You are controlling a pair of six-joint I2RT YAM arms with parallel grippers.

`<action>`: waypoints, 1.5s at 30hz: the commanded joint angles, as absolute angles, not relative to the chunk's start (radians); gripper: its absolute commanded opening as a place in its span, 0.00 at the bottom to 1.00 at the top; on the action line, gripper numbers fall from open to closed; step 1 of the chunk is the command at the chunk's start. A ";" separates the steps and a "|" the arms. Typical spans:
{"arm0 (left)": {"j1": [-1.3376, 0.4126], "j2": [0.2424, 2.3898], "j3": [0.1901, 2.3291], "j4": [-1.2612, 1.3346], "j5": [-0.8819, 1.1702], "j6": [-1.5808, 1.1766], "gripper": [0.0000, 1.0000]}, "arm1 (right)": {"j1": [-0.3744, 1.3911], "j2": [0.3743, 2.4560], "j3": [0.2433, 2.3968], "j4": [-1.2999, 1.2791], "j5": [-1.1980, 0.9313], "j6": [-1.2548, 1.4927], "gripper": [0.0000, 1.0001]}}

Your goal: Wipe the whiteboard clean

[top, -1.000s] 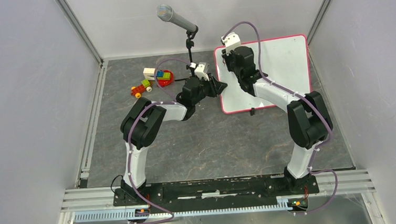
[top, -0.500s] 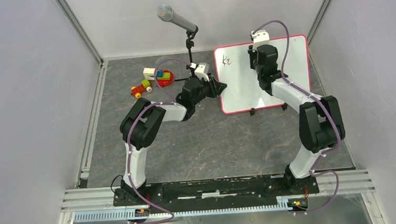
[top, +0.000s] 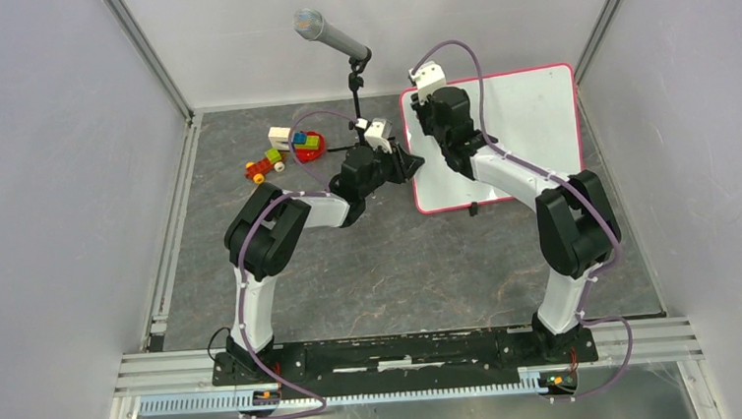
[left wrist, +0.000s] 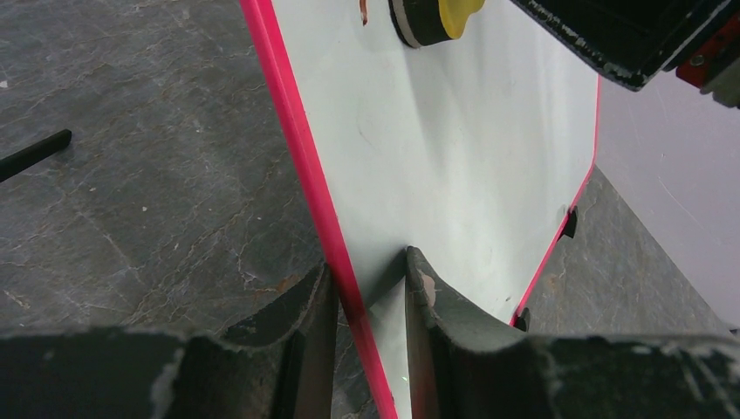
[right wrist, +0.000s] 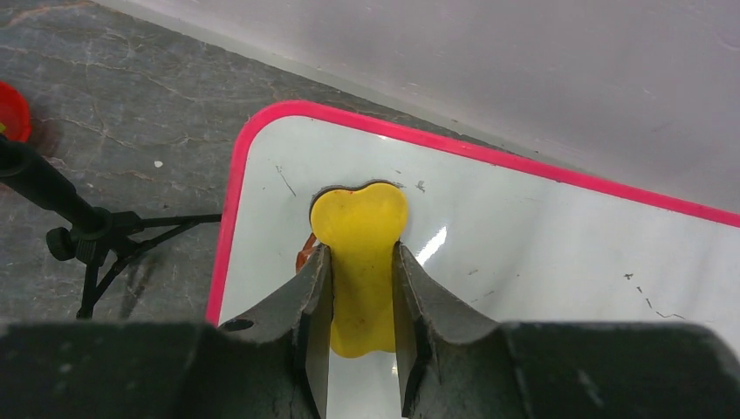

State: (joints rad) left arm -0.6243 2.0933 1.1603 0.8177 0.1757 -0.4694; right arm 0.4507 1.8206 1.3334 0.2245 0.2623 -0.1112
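The whiteboard [top: 529, 129], white with a pink-red frame, lies at the back right. My left gripper [top: 413, 163] is shut on its left edge; in the left wrist view its fingers straddle the frame [left wrist: 301, 166]. My right gripper [top: 430, 117] is shut on a yellow eraser [right wrist: 359, 262] pressed on the board near its far left corner. A red-orange mark [right wrist: 304, 255] peeks out beside the eraser. The eraser also shows in the left wrist view [left wrist: 432, 16]. The board surface [right wrist: 558, 253] carries faint specks.
A microphone on a small tripod [top: 353, 73] stands left of the board; its legs show in the right wrist view [right wrist: 96, 244]. Colourful toy blocks [top: 289, 146] lie at the back left. Grey walls close in at the left, right and back.
My right gripper with the eraser swept right along the board's far edge, exposing red writing, then came back left over that corner. The left gripper has stayed on the board's edge.
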 commanded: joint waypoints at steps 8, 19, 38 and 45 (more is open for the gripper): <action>-0.611 2.051 1.149 0.815 0.064 -0.337 0.02 | 0.453 1.828 1.300 0.138 0.084 -0.202 0.21; -0.611 2.049 1.152 0.811 0.064 -0.332 0.02 | 0.474 1.780 1.264 0.024 0.127 -0.276 0.21; -0.652 2.030 1.165 0.757 0.010 -0.244 0.02 | 0.491 1.799 1.397 0.167 0.361 -0.151 0.24; -0.652 2.016 1.155 0.747 0.003 -0.226 0.02 | 0.489 1.869 1.505 0.140 0.438 -0.122 0.25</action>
State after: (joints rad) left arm -0.6521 2.0499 1.1549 0.7658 0.0769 -0.3408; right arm 0.4908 1.8332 1.4200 0.1188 0.3664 -0.1608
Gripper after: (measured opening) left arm 0.348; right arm 0.318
